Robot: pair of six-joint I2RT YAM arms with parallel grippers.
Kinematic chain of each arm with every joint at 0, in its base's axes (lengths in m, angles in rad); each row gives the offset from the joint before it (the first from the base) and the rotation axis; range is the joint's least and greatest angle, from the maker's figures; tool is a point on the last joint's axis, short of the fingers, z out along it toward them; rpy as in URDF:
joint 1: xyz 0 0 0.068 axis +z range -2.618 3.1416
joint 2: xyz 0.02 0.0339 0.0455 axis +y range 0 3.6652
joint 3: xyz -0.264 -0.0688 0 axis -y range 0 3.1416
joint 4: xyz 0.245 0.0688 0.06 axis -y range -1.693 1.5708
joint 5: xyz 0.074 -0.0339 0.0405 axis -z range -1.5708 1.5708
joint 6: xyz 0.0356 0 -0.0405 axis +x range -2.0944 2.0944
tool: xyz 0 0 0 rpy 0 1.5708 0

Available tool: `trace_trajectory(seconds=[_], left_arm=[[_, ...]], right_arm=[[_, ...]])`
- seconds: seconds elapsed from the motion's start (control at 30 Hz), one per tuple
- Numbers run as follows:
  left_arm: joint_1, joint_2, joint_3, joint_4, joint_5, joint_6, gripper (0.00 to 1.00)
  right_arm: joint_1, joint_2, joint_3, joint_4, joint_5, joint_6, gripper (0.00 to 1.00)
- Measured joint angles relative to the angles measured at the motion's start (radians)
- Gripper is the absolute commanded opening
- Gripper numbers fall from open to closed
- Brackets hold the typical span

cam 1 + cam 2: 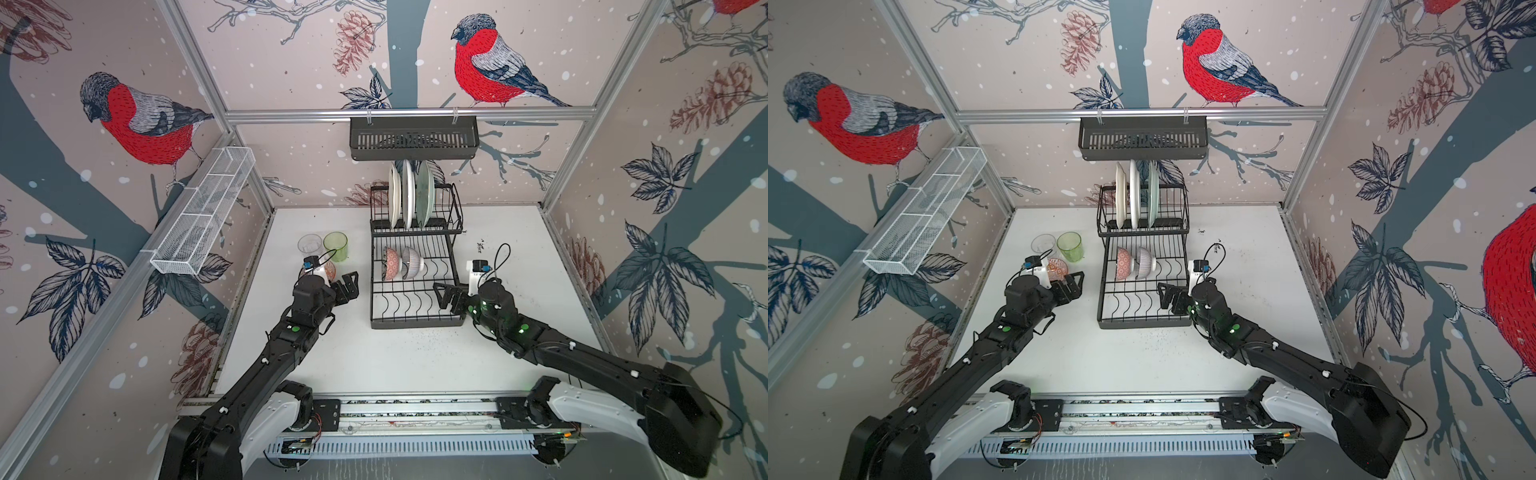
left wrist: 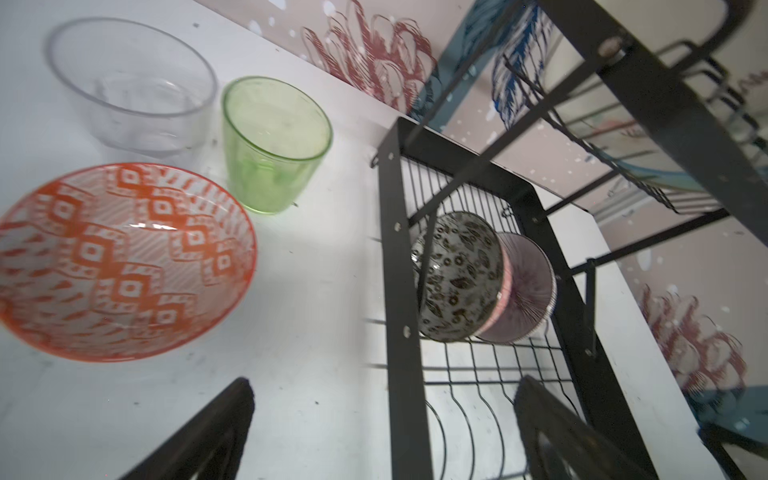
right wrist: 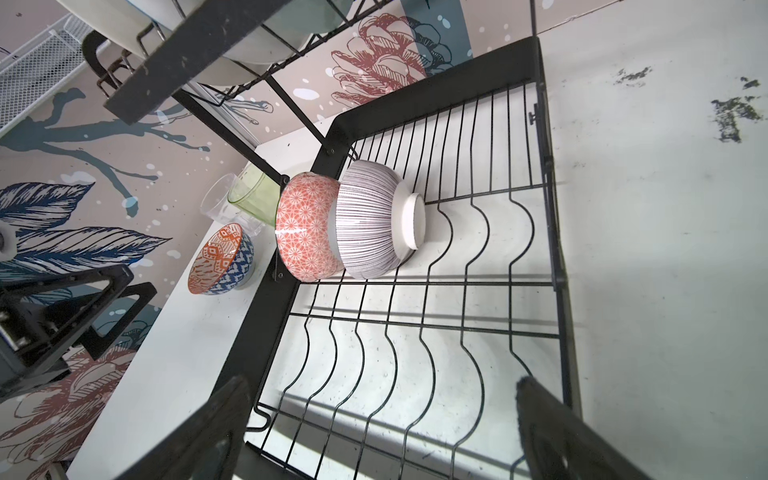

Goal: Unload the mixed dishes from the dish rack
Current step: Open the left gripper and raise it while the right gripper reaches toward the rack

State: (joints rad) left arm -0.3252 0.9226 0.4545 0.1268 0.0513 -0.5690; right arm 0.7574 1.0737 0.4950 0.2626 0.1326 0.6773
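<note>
Beside dish rack (image 1: 415, 323) edge: left tool (image 1: 350, 286) spread, gap apparently wide.

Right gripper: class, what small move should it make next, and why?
Probably ease the open right gripper forward toward the striped bowl, which stands on edge in the lower level of the dish rack, nearest it. Its jaws are empty and face that bowl.
</note>
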Motion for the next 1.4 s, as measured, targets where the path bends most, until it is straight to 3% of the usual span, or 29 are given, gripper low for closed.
trace_trajectory(seconds=[0.33,0.73,1.0,1.4], left_arm=[[-0.175,-0.095,-0.010,-0.014,-0.056,0.019,0.98],[-0.186,-0.174,-0.093,0.030,-0.056,0.022,0.98],[-0.188,-0.140,-0.126,0.109,-0.052,0.015,0.98],[-0.189,-0.100,-0.144,0.175,-0.029,0.027,0.98]], right_arm=[[0.003,0.060,0.018,0.002,0.004,0.003,1.00],[0.001,0.156,0.069,0.041,0.035,0.002,0.96],[-0.032,0.291,0.091,0.099,-0.002,-0.010,0.84],[-0.034,0.498,0.236,0.142,-0.064,-0.080,0.83]])
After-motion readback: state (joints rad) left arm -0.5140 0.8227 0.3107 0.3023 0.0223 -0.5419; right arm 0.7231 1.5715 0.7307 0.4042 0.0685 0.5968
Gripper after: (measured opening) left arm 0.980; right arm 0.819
